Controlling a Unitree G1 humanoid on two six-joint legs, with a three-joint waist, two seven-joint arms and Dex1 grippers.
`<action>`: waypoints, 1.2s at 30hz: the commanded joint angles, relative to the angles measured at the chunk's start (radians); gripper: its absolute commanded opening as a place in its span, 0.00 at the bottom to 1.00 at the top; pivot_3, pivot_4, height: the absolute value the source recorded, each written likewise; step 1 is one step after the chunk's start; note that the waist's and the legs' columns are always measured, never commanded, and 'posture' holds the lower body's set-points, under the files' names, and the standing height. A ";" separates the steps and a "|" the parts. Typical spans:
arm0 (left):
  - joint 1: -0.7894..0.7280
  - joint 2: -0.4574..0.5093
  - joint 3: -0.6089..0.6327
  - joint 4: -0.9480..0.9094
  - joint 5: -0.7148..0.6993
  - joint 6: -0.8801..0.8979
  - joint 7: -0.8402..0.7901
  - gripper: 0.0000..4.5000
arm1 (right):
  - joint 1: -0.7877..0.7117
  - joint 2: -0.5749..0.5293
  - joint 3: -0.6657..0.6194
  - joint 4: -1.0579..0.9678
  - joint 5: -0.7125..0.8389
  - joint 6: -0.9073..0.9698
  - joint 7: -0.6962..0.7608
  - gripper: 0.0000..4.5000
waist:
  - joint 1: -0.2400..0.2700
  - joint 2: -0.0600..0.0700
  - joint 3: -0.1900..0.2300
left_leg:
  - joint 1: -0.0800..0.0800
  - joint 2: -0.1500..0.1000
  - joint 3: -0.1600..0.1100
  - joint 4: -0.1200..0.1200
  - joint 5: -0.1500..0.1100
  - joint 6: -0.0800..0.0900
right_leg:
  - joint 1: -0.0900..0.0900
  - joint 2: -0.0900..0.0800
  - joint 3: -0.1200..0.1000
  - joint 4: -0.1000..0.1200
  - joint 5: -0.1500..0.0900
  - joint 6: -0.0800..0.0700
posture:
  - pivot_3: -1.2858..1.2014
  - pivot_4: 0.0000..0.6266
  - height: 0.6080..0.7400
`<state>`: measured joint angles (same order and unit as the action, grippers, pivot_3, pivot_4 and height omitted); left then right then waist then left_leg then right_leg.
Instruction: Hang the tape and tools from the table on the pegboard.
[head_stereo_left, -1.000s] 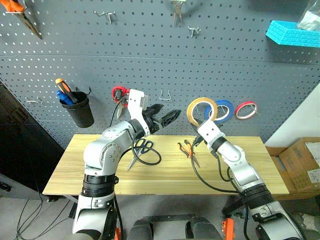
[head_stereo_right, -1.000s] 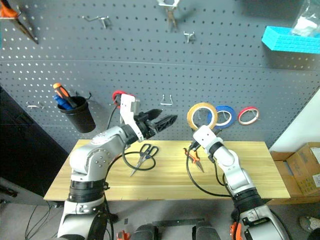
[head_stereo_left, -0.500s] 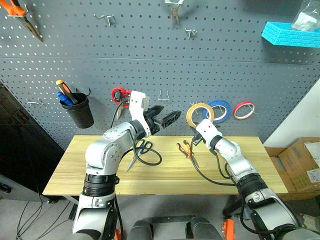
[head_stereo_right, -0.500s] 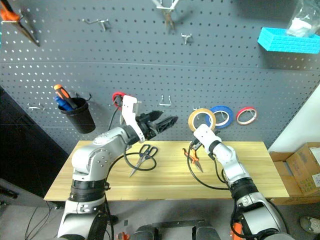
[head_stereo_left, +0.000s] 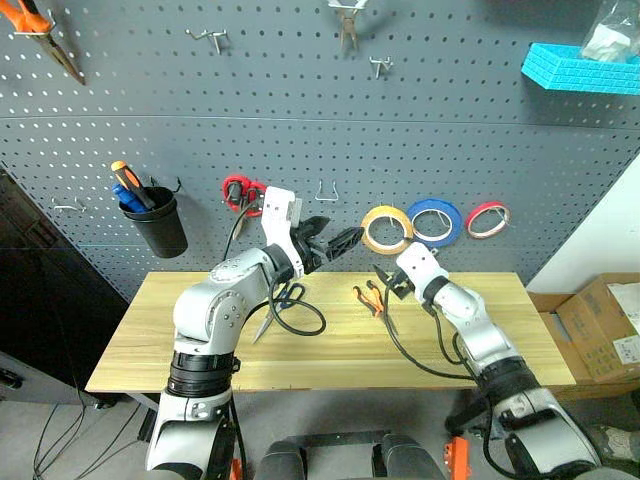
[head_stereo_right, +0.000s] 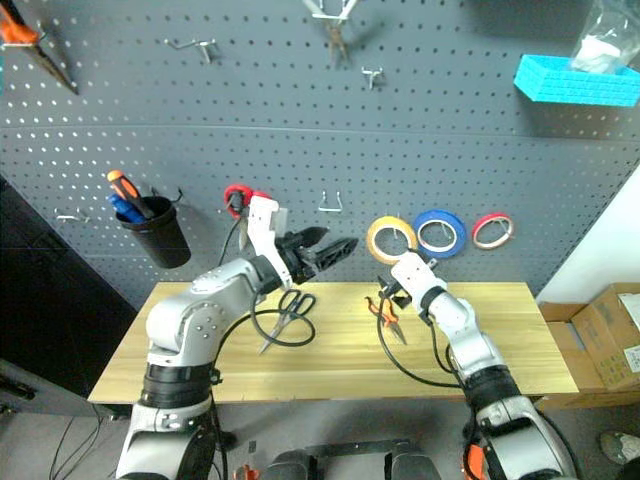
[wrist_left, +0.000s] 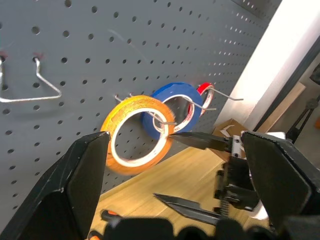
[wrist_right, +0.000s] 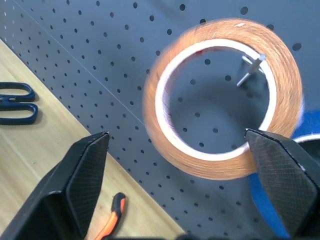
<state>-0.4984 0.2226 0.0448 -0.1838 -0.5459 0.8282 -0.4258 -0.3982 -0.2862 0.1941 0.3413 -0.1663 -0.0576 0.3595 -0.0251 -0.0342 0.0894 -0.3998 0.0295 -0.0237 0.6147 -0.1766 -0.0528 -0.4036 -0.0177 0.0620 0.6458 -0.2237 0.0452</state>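
Note:
The yellow tape (head_stereo_left: 386, 228) hangs on a hook of the dark grey pegboard (head_stereo_left: 300, 110), left of a blue roll (head_stereo_left: 435, 221) and a red roll (head_stereo_left: 487, 218); it looks blurred in the right wrist view (wrist_right: 222, 97). My right gripper (head_stereo_left: 383, 281) is open just below the tape and holds nothing. My left gripper (head_stereo_left: 340, 238) is open, level with the tape and left of it. The dark-handled scissors (head_stereo_left: 285, 298) and the small orange-and-black pliers (head_stereo_left: 371, 299) lie on the wooden table (head_stereo_left: 160, 340).
A black cup of screwdrivers (head_stereo_left: 155, 220) and red-handled scissors (head_stereo_left: 238, 190) hang left of my left arm. An empty wire hook (head_stereo_left: 330, 190) sits between them and the tapes. A blue tray (head_stereo_left: 580, 68) is top right. A cardboard box (head_stereo_left: 600, 325) stands beside the table.
My right gripper has opened and let go of the yellow tape, which now hangs on the hook. The gripper has dropped a little below it. The left arm has stayed put.

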 joint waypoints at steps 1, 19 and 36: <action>0.030 0.008 -0.017 -0.029 0.028 -0.022 0.017 1.00 | 0.106 -0.042 -0.027 -0.250 0.018 0.139 0.044 0.98 | 0.000 0.000 0.000 | 0.000 0.000 0.001 0.000 0.000 0.000 | 0.000 0.000 0.000 0.000 0.000 0.000 | 0.55 0.10 1.00; 0.335 0.034 -0.071 -0.161 0.115 0.005 0.106 1.00 | -0.068 0.077 -0.016 -0.266 0.128 0.930 0.109 0.98 | 0.012 0.001 0.128 | -0.003 -0.001 -0.002 0.002 0.000 0.001 | -0.010 -0.002 0.004 -0.001 -0.001 -0.001 | 0.56 0.42 1.00; 0.330 0.033 -0.038 -0.286 0.083 0.120 0.159 1.00 | -0.284 0.085 -0.011 0.187 0.116 0.842 0.072 0.98 | 0.027 0.002 0.178 | -0.029 -0.001 -0.003 0.011 -0.017 0.010 | -0.022 -0.001 0.001 0.000 -0.003 0.007 | 0.58 0.51 1.00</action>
<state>-0.1674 0.2602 0.0004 -0.4048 -0.4413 0.9365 -0.2705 -0.6619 -0.2076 0.1965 0.5203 -0.0575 0.7903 0.4340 0.0020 -0.0318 0.2672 -0.4291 0.0285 -0.0272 0.6266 -0.1938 -0.0433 -0.4252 -0.0183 0.0629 0.6456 -0.2268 0.0527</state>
